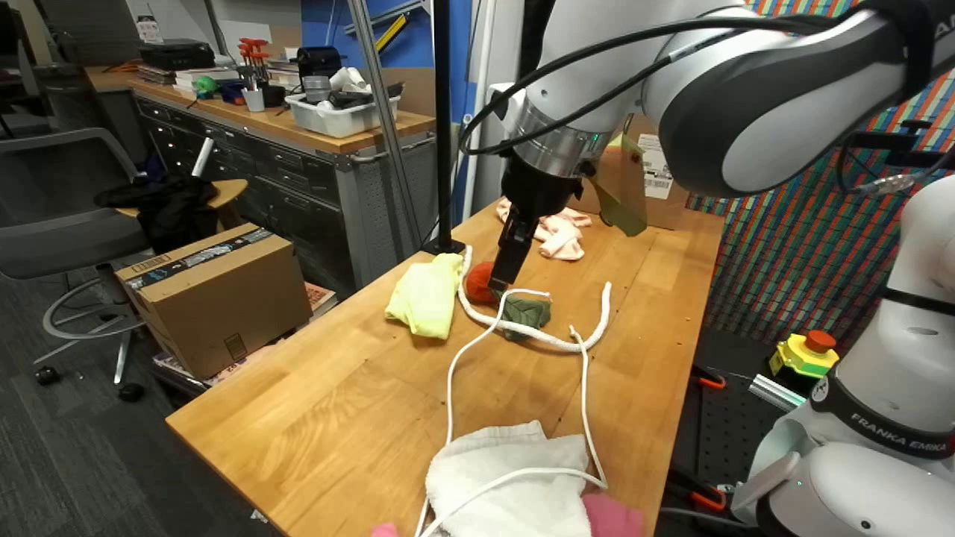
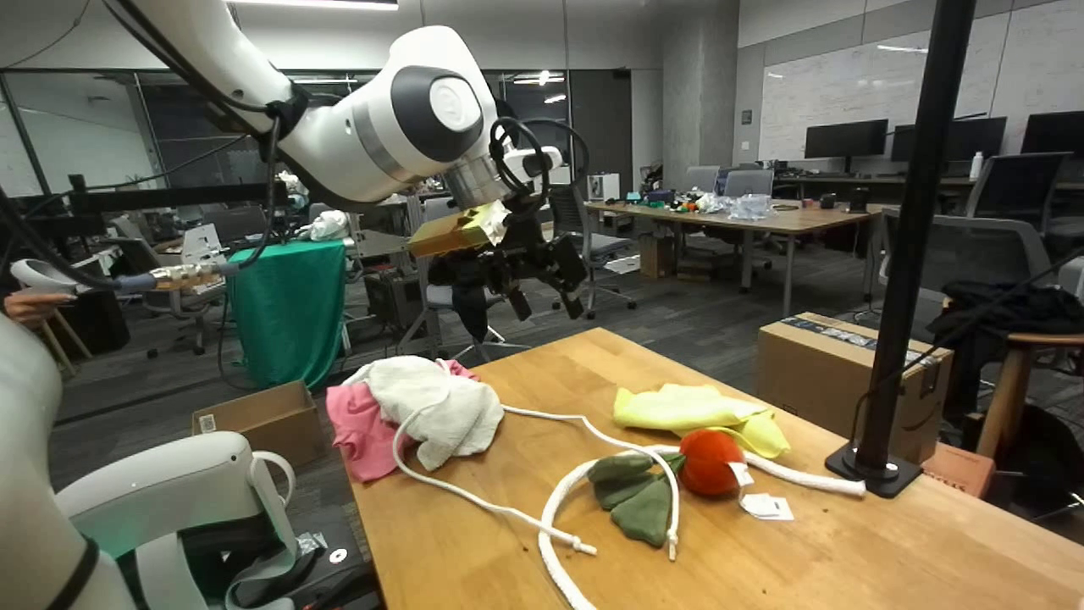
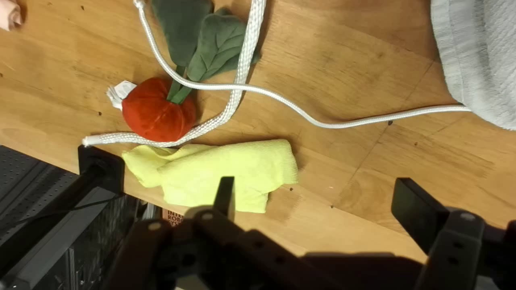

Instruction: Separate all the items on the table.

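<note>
Jaws spread wide, gripping nothing

Looking down through the wrist view, I have my jaws parted far, with no item held. The yellow cloth (image 3: 209, 171) shows behind one side of them, the bench (image 3: 350, 72) behind the opposite side. Next to the cloth lies the red plush toy (image 3: 155, 114), its green leaves (image 3: 217, 46) fanned out. The thick white rope (image 3: 248, 46) bends between cloth and toy and runs across the leaves. Over that rope, and over the toy's stem (image 3: 181, 94), passes the thin white cord (image 3: 334, 125), leading to the white towel (image 3: 483, 60).

In an exterior view, I hang in the air, touching none of the items, the two sides of my jaws apart; the pink cloth (image 2: 364, 432) lies partly under the towel, across which the cord drapes. One end of the rope rests near the base of a black pole (image 2: 923, 195).

In an exterior view, my jaws show edge-on, so I cannot judge their gap from there; farther along the bench, apart from the rest, lies the pale pink cloth (image 1: 561, 235).
</note>
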You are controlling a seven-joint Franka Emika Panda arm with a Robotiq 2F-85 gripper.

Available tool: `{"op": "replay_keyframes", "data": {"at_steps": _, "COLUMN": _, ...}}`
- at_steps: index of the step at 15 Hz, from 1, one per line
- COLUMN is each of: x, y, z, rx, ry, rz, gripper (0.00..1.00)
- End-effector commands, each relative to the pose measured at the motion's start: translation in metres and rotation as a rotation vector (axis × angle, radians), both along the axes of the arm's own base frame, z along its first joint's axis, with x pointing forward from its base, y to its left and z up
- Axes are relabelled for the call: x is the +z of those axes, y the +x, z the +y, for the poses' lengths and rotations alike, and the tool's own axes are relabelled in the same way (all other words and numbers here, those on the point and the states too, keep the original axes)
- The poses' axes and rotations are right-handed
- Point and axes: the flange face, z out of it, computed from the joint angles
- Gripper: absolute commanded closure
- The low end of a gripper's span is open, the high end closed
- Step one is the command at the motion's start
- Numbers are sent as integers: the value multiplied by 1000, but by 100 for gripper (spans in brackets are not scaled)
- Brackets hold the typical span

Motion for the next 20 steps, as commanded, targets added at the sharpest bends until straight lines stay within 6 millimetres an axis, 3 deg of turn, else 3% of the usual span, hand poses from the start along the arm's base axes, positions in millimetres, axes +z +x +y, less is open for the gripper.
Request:
{"op": "replay_keyframes", "data": {"at_steps": 1, "x": -1, "y": 20, "z": 10, "rx": 31, "ry": 2, "rz": 19, "gripper": 0}}
{"op": "replay_keyframes", "data": {"at_steps": 12, "x": -23, "y": 68, "z": 31, "rx": 120, "ry": 36, "rz": 111, "gripper": 0}}
{"op": "replay_keyframes", "data": {"at_steps": 20, "x": -38, "y": 117, "z": 26, "rx": 259, "ry": 44, "rz": 229, "gripper": 0}}
